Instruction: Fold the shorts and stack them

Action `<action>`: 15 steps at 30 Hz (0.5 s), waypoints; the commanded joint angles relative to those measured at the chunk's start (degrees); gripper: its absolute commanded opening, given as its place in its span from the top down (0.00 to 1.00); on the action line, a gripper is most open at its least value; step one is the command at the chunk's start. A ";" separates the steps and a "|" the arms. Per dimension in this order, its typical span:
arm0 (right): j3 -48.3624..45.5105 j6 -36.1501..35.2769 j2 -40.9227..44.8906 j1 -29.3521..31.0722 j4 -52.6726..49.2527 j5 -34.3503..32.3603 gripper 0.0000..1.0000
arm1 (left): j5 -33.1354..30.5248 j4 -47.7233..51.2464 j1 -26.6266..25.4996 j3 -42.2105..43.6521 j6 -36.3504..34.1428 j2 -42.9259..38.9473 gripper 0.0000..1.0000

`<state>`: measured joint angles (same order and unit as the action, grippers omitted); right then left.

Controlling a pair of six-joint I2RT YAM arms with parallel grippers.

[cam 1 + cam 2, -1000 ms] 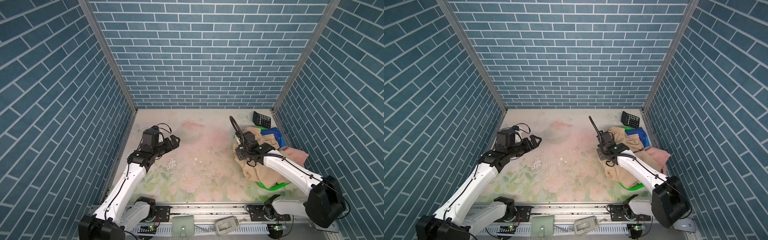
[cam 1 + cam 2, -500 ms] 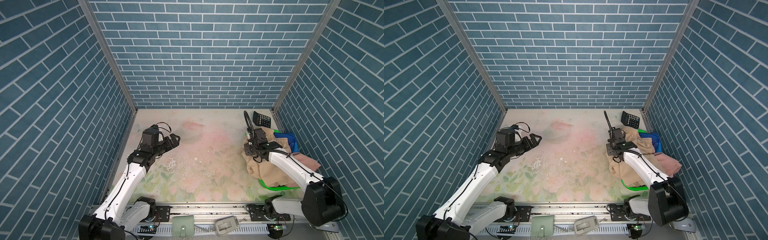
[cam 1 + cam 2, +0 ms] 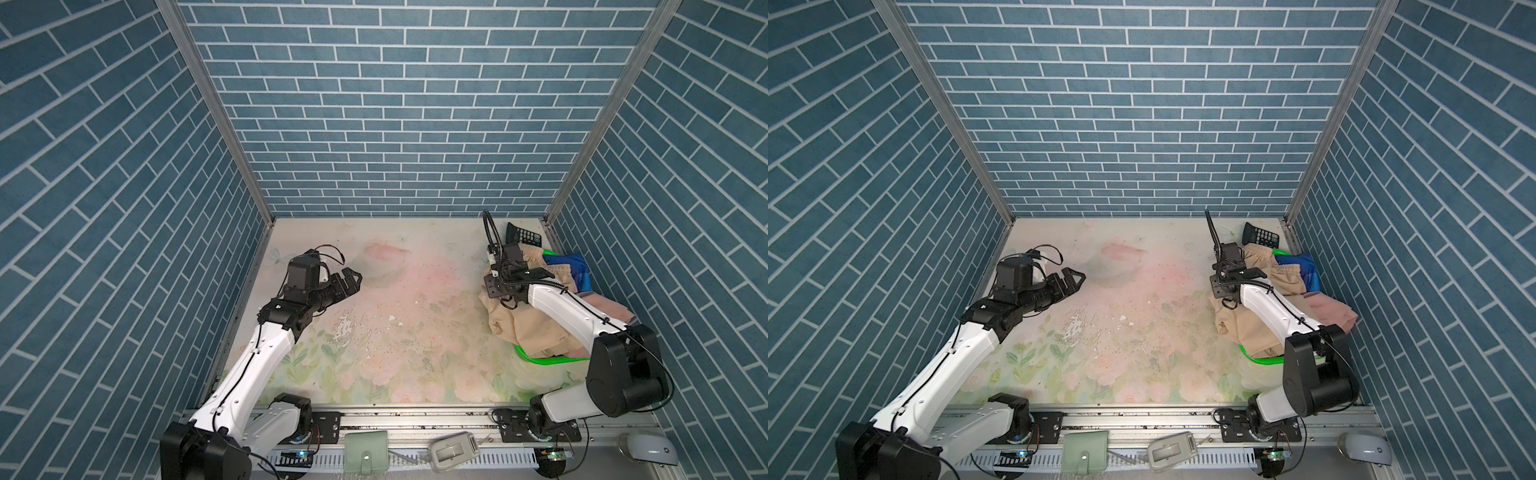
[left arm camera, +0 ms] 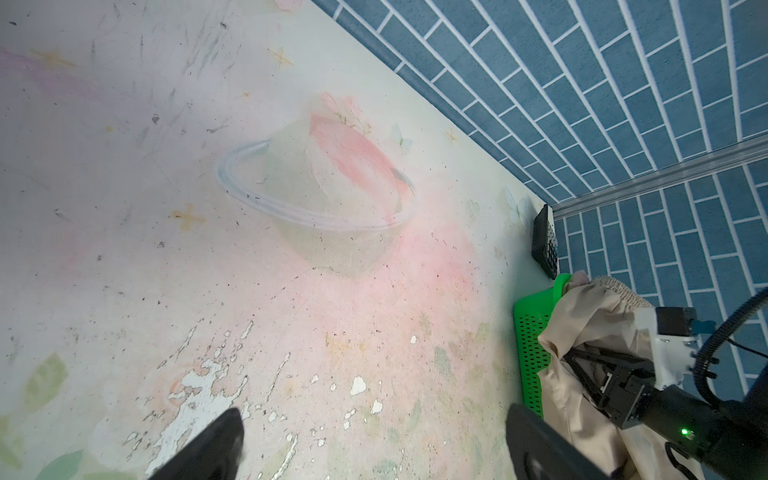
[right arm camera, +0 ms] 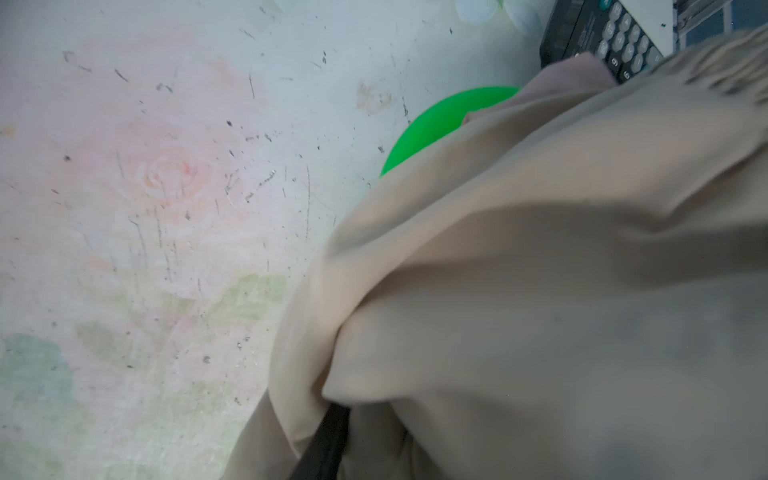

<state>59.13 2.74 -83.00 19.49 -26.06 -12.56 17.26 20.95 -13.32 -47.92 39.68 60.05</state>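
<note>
Beige drawstring cloth shorts (image 3: 513, 326) hang over the rim of the green plastic mesh basket (image 3: 540, 360) at the right edge of the floral mat (image 3: 415, 332); right gripper (image 3: 500, 293) sits among their folds, jaws partly apart, grip unclear; left gripper (image 3: 352, 280) gapes wide, empty, above the mat, well apart from them.

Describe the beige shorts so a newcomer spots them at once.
At the right edge of the table sits a green basket. The beige shorts drape over its rim toward the table's middle. They are plain matte tan, unlike the pink shorts and shiny blue shorts beside them.
</note>
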 commanded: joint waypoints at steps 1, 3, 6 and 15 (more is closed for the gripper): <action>3.38 0.59 6.76 0.03 -2.65 2.58 0.44 | 0.20 -1.04 -1.36 -2.11 -1.62 1.36 0.00; 4.44 1.55 9.74 0.02 -3.38 4.07 0.39 | 0.02 -1.01 -2.16 -3.01 -2.06 2.38 0.00; 6.92 3.02 12.62 -0.14 -5.63 2.71 0.28 | -0.20 -1.17 -3.45 -4.25 -2.31 3.85 0.00; 8.72 10.13 14.91 -8.35 -9.53 1.68 0.20 | -2.78 -0.23 -9.05 -7.98 -4.43 6.46 0.00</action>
<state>68.05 8.21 -67.99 13.15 -31.83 -10.31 15.97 20.69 -20.91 -53.82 37.17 65.87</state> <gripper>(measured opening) 0.795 0.995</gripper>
